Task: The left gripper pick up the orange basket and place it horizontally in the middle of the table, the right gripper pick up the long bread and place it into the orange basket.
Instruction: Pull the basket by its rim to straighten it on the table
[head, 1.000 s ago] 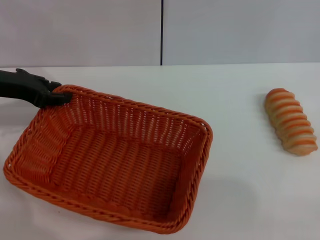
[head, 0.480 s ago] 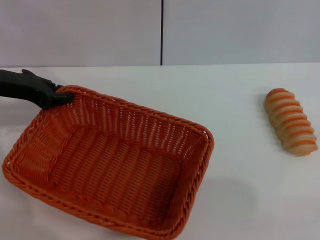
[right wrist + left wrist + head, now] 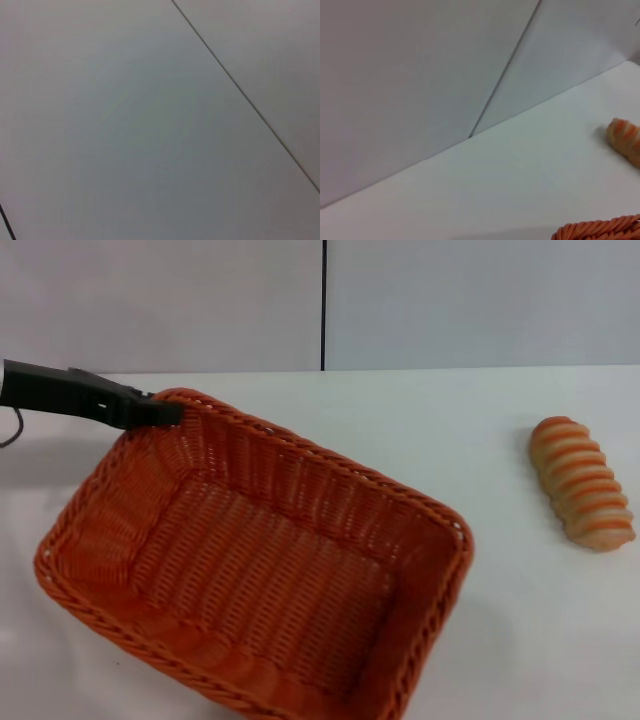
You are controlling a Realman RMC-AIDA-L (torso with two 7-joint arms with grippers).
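A: Item one, the left gripper [image 3: 165,412]. Position and state?

B: It reaches in from the table's left side and is pinched onto the far-left corner of the orange basket [image 3: 260,560], fingers pressed together over the braided rim. The right gripper is not in any view.

A: Item two, the basket, located from that gripper?

B: It runs away from the gripper toward the robot and to its right, slanted across the table [image 3: 450,440], not yet square to the edge. The held corner looks slightly lifted, though contact underneath cannot be confirmed. The left wrist view catches only a sliver of rim.

A: Handling notes?

B: Woven wicker, open weave, sloping sides. Judged light for its bulk and fairly stiff, with some give in the walls. Held by one corner it will likely swing or sag, so slow turning suits it. The braided rim is the sound place to grip: thick, ridged, unlikely to slip. The interior is empty.

A: Item three, the long bread [image 3: 581,483]?

B: Well apart from the gripper, far off to its right, lying flat on the table beyond the basket's far corner, untouched. One end also shows in the left wrist view.

A: Handling?

B: Ridged, rounded ends; probably soft and light, easily dented. Best taken across its middle, along the short width, with a gentle squeeze.
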